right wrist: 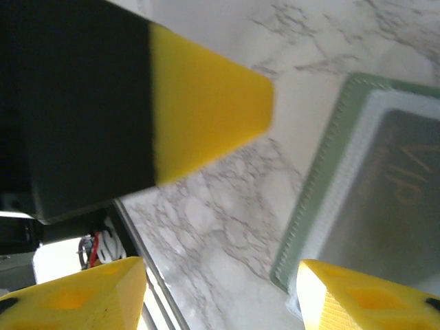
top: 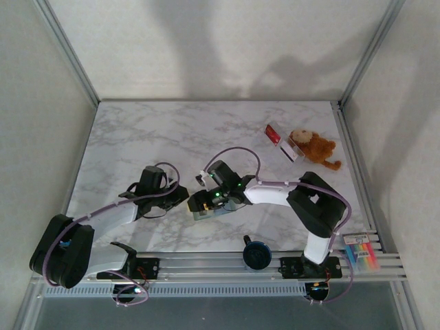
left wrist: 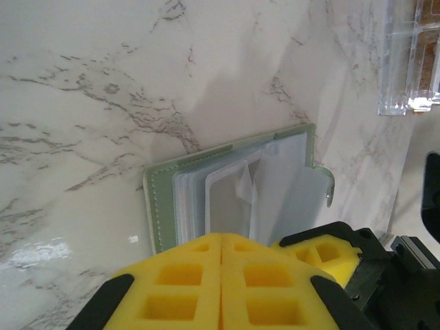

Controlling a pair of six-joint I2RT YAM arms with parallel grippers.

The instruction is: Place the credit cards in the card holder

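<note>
Card holder [left wrist: 237, 196] open, sleeves seemingly clear.

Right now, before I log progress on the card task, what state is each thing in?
card holder: lying open on the table, clear sleeves showing
red card: loose on the table, not in the holder
white card: loose beside the plush toy, not in the holder
left tool: shut
right tool: open, above the card holder
</note>
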